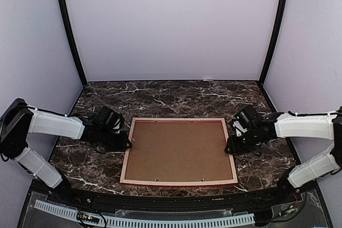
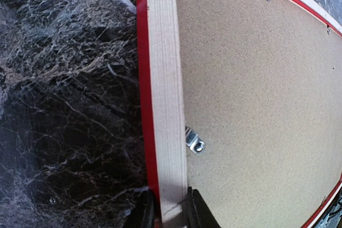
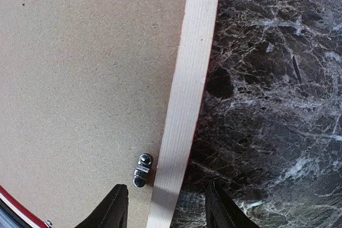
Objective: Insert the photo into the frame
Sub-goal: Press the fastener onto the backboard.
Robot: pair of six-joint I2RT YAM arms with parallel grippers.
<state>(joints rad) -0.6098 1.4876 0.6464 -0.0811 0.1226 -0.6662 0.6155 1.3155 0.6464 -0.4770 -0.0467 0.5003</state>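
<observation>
The frame point(image 1: 127, 156) lies face down in the middle of the table, pale wood back upward, with a thin red edge showing. A brown backing board point(image 1: 179, 150) fills it. The photo is hidden. My left gripper point(image 1: 128, 143) is shut on the frame's left rail point(image 2: 165, 89), one finger on the red outer edge and one on the board side. My right gripper point(image 1: 227, 148) straddles the right rail point(image 3: 189, 78). It is open, with a gap between the wood and each finger point(image 3: 115, 209).
Small metal turn clips point(image 2: 194, 141) sit on the backing board by the left rail and beside the right rail point(image 3: 142, 170). The dark marble table point(image 1: 176, 94) runs around the frame. Grey booth walls close the back and both sides.
</observation>
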